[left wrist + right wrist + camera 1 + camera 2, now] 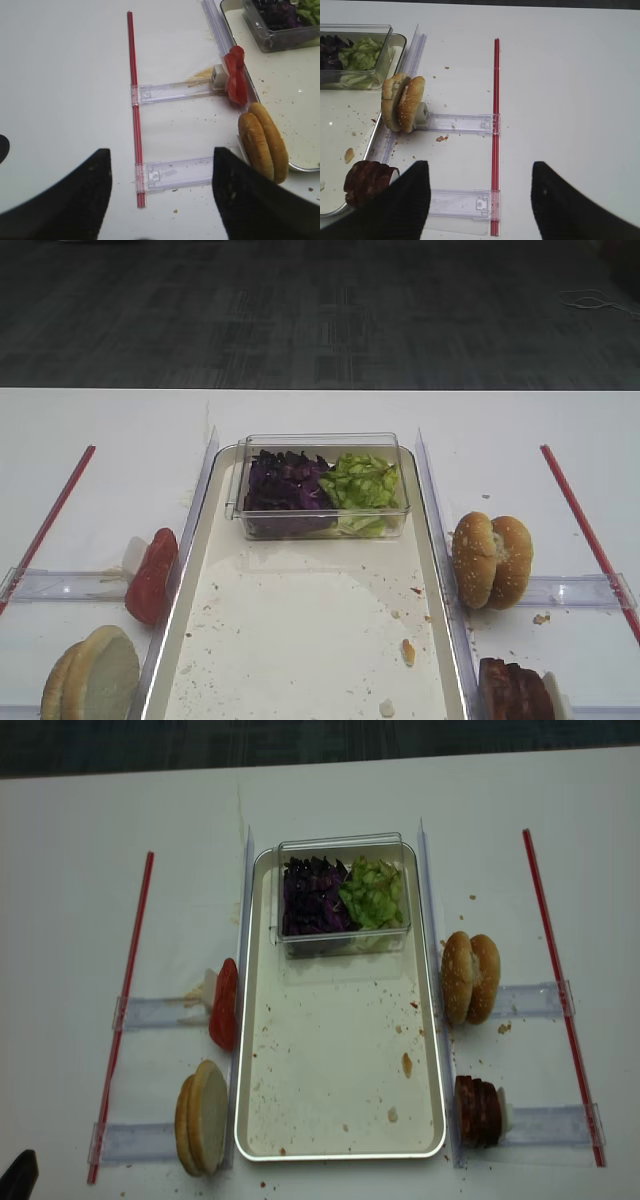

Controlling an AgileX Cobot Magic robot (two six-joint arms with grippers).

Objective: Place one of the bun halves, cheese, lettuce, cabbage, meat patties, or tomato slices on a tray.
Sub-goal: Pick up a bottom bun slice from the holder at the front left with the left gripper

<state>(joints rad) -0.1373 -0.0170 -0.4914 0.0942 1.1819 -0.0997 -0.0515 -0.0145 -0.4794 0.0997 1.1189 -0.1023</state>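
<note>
Running from near to far down the table's middle, the tray (340,1070) holds only a clear tub (345,938) at its far end, cabbage (310,898) left of lettuce (372,895). Left of it, tomato slices (224,1004) and bun halves (203,1116) stand on edge; right, sesame buns (471,977) and meat patties (479,1110). The wrist views show the grippers: left gripper (157,200) and right gripper (480,200), jaws apart, empty.

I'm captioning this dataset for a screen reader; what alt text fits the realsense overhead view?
A silvery tray on a white table holds a clear tub of purple cabbage and green lettuce. Tomato slices and bun halves stand left of it, sesame buns and meat patties right.
</note>
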